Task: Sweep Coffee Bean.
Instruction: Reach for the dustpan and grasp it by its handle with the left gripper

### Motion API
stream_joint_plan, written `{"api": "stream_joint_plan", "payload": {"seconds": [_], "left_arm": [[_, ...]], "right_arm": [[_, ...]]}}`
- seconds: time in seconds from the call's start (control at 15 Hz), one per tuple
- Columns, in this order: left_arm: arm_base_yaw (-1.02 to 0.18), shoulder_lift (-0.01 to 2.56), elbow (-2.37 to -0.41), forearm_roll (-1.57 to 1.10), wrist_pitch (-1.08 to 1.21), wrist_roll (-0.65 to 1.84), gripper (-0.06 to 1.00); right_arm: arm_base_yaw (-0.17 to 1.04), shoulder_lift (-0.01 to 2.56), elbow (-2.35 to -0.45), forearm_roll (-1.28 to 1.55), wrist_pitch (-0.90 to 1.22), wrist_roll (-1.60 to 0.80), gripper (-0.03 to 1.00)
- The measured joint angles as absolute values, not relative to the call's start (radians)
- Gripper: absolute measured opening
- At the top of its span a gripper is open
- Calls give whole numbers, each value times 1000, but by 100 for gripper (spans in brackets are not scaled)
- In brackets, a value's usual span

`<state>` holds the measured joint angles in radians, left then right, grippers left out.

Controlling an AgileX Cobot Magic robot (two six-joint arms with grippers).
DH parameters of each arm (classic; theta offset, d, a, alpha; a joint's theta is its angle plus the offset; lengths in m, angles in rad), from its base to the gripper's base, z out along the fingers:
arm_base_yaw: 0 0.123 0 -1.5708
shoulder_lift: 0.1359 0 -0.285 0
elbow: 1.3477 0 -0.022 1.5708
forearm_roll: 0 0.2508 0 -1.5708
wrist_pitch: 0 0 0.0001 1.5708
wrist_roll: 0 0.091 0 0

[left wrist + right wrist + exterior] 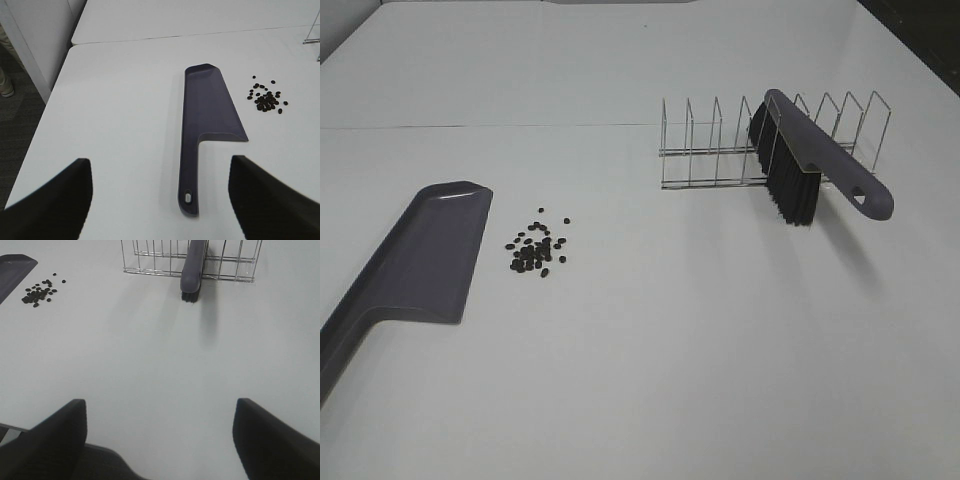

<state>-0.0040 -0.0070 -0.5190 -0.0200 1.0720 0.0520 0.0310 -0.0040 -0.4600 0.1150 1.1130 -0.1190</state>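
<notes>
A: Well, where do the coffee beans [537, 245] sit?

B: In a loose cluster of tiny, dark, oval grains on the smooth white tabletop [670, 380], at about nine o'clock from the middle of the high view. A few strays lie at the cluster's twelve o'clock edge.

A: And the dustpan [425, 250]?

B: Just beside them at their nine o'clock, not touching. It is matte grey-purple plastic, a shallow wedge-shaped pan with a low rim. It narrows into a long, slim handle with an oval hole at the end.

A: The brush [820, 150]?

B: At the beans' two o'clock, well apart, leaning tilted in a thin wire rack [710, 155] of upright loops. It has the same purple plastic back, dense black bristles hanging down, and a hole in the handle.

A: The end effectors?

B: The left end effector [160, 161] is spread wide and grips nothing. The dustpan's handle end shows between its dark fingers. The right end effector [160, 401] is also wide apart and empty, over bare tabletop.
</notes>
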Motion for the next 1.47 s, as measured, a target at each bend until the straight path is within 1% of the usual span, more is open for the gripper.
{"api": "stream_joint_plan", "payload": {"seconds": [1.47], "left_arm": [[-4, -7, -519, -20, 1072, 52, 70]], "right_arm": [[31, -4, -460, 144, 1113, -98, 75]]}}
